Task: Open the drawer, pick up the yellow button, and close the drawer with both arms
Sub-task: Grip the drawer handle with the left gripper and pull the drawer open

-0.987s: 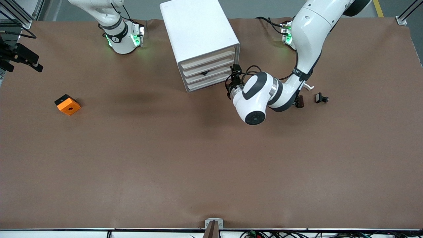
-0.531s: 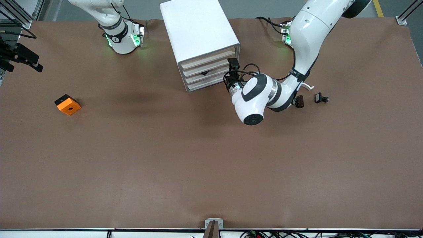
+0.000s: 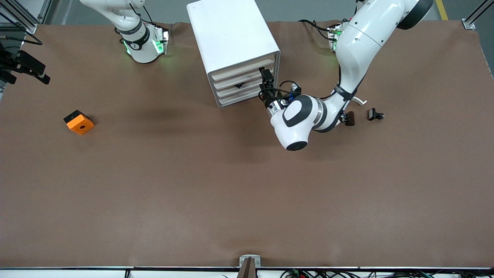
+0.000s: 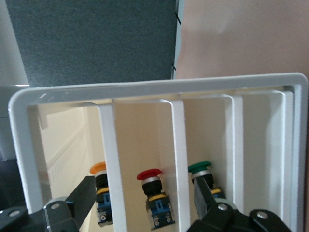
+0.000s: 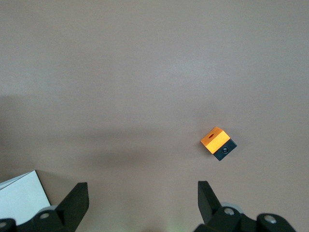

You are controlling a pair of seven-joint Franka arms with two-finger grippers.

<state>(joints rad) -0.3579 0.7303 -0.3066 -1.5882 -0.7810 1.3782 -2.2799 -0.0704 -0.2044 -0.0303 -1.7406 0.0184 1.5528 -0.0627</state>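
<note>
At the cabinet's (image 3: 235, 46) front, the left pincer (image 3: 266, 79) is reaching toward the stacked drawers with its fingers (image 4: 79, 200) spread and grasping nothing, so the drawer (image 3: 241, 79) is not yet pulled out. Its wrist view is looking into the cabinet, where the yellow-orange button (image 4: 100, 186) is standing beside a red-capped one (image 4: 153, 193) and a green-capped one (image 4: 203, 179). Opening, taking the button and closing are all still waiting, while the right pincer (image 5: 140, 203) is idling released over the desk (image 3: 247, 185), above an orange block (image 5: 218, 143).
</note>
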